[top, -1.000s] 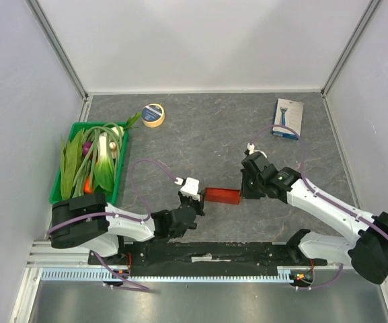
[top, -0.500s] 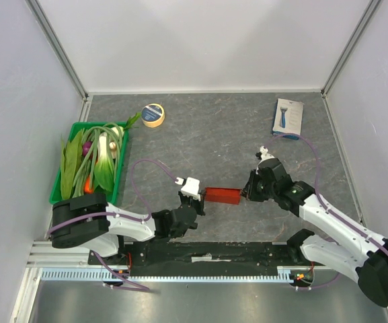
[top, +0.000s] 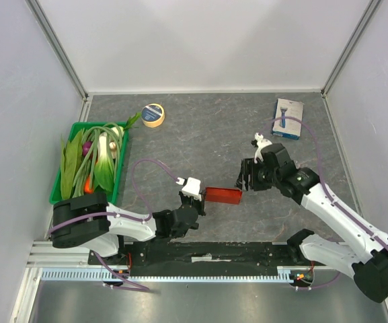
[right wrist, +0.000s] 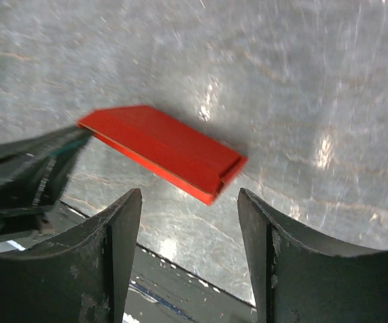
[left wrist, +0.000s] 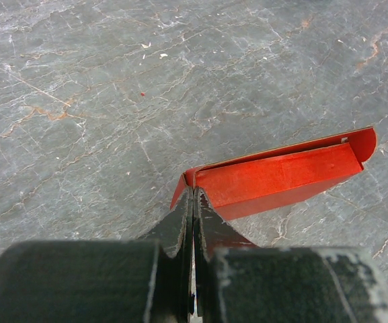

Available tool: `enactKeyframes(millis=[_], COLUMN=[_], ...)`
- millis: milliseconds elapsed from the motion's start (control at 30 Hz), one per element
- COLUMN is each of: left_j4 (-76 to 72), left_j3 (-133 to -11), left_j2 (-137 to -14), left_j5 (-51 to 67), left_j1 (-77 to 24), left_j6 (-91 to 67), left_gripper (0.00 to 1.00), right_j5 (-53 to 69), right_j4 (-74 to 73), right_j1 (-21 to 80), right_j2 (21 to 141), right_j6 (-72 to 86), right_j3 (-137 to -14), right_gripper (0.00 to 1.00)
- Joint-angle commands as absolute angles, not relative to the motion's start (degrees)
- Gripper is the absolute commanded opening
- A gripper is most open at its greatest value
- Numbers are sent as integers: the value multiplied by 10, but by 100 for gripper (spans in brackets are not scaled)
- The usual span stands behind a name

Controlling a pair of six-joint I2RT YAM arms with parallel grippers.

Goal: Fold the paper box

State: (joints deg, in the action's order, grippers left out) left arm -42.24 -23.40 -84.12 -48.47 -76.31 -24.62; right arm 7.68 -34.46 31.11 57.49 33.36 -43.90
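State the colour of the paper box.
The paper box is plain bright red, clearest in the left wrist view.

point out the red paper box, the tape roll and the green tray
paper box [top: 222, 196]: top external, middle of red face
tape roll [top: 145, 116]: top external, left of ring
green tray [top: 123, 151]: top external, right wall

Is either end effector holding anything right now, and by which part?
The left end effector is shut on the box, pinching the corner of the end nearest it. The right end effector is open near the other end, holding nothing.
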Motion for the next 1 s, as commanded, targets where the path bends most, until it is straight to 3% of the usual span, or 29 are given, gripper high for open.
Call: enactKeyframes(millis=[0,133,267,567,733,967], left_j4=[-301,-299,-300,-300,-300,-303], left_j3=[-217,-219,-218,-218,-215,-220], left_j2=[-876,-875,-875,-875,-872,-874], left_j5=[-476,-477,-480,-478,-482,-477], left_j1=[-771,-772,-773,-774,-777,-779], left_j6=[-260,-260,-261,-259,-258,-256], left_gripper=[2,2,2,2,2,2], right_j5=[98,128,50,59,187,175], right_j4=[-367,-332,-324,-327,-182,-84], right_j1=[308,308,299,252,231,221], right_j2=[612,625,592,559,556,497], right_j6=[277,309,430,648,791,881], right_j3=[-511,-491,-452,-372,-269,-191], right_gripper=[67,71,98,98,97,93])
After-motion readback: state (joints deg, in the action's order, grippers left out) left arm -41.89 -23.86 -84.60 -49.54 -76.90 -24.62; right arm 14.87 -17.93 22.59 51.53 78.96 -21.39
